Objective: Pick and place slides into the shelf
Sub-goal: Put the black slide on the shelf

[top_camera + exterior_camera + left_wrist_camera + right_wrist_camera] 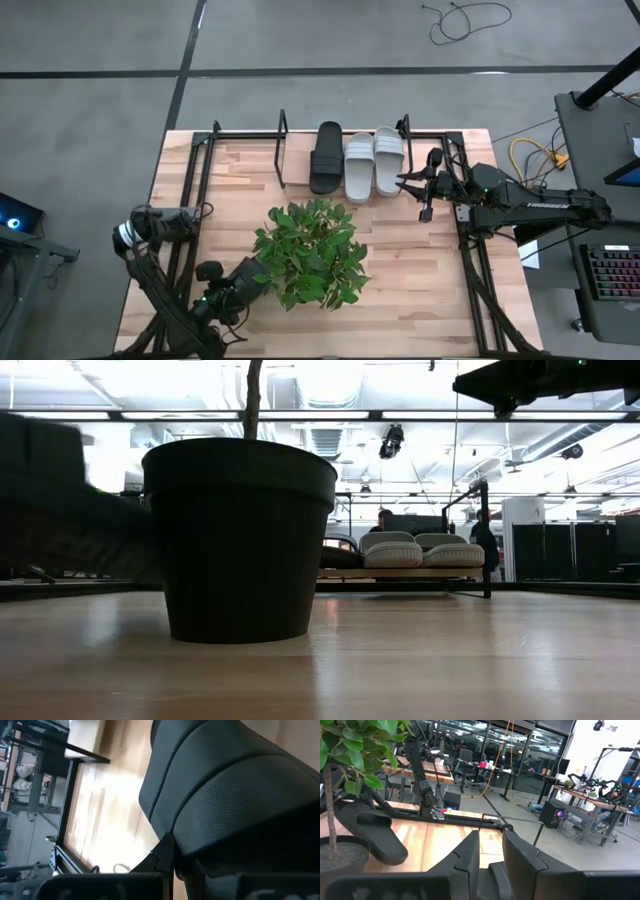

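Observation:
A black slide (pixel 326 157) and two light grey slides (pixel 359 166) (pixel 388 160) lie side by side on the shelf (pixel 283 150) at the table's far edge; the low view shows the grey pair (pixel 415 552) there. My left gripper (pixel 232 283) is at the near left, half under the plant's leaves, shut on another black slide (pixel 365 832), which fills the left wrist view (pixel 225 785). My right gripper (pixel 414 190) waits open beside the shelf's right end, nothing between its fingers (pixel 467 855). My left gripper is shut on the black slide's textured surface (pixel 170 845); the slide fills the wrist view, so which part it has cannot be told. In the right wrist view the slide hangs clear of the table, tilted, one end (pixel 390 854) lower.
A leafy plant (pixel 310 250) in a black pot (pixel 240 540) stands mid-table, right beside the held slide. Black frame rails (pixel 470 270) run along both table sides. Bare wood shows on the shelf left of the black slide (pixel 300 160). People stand in the room behind.

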Controlling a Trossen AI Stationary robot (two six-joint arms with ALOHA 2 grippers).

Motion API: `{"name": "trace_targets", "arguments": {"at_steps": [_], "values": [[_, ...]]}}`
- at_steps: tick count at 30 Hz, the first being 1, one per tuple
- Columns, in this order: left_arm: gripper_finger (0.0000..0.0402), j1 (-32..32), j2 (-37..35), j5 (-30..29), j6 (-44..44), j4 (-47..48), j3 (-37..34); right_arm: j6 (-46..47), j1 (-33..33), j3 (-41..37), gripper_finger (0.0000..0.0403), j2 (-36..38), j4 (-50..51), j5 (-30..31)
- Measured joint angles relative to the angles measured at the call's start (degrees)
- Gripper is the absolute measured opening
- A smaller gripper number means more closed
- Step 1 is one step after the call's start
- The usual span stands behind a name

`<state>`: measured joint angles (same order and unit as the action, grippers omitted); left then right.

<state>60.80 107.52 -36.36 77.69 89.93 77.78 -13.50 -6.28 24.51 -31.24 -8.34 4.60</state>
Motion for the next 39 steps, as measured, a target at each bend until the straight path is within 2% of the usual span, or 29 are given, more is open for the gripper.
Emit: {"name": "trace_targets", "arguments": {"at_steps": [10,16,23,32,39], "values": [[0.0000,-0.87,-9.62,-8.32,1.46,0.06,-4.44,-0.02,0.00,-0.07,0.0077,0.02,0.01,0.00],[0.0000,-2.79,-17.83,-16.37,1.02,0.14,-8.61,-0.02,0.00,-0.09,0.0070,0.00,0.04,0.00],[0.0000,-6.30,-26.52,-29.72,-0.28,0.15,-12.66,-0.02,0.00,-0.11,0.0076,0.00,0.14,0.00],[0.0000,-16.75,-34.77,-36.15,-4.99,0.18,-15.77,-0.02,0.00,-0.11,0.0074,0.01,0.11,0.00],[0.0000,-24.81,-33.78,-44.27,-5.16,-0.41,-14.40,-0.06,0.00,-0.11,0.0070,0.01,0.13,0.00]]}}
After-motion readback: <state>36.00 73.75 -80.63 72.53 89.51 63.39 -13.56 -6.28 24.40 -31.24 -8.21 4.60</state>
